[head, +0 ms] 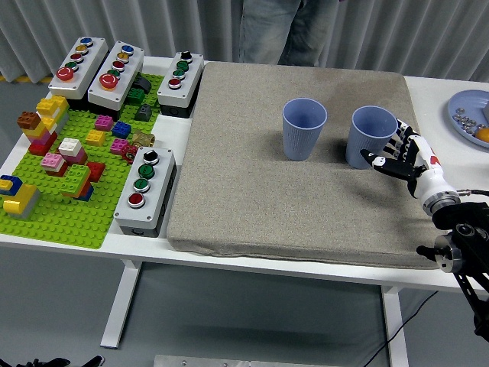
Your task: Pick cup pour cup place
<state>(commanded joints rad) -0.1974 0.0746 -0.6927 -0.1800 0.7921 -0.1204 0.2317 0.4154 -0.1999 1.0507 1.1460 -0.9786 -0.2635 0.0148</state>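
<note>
From up high: the right robot hand (pixel 399 157) sits at the right side of the right-hand cup (pixel 370 136), fingers (pixel 380 160) spread and wrapping toward its wall, apparently touching but not closed. The cup stands upright on the grey mat (pixel 252 191), the other cup (pixel 304 128) just to its left. Risk here: a one-sided push could tip or slide it into its neighbour before the grip is firm.

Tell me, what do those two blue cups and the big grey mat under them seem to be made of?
The left cup and the right cup look like thin matte plastic, or possibly coated paper: finely ribbed tapered walls, a rolled rim, no shine. The mat appears to be coarse woven or felted fabric, judging by its speckled grey-beige, slightly fuzzy surface and soft edges.
</note>
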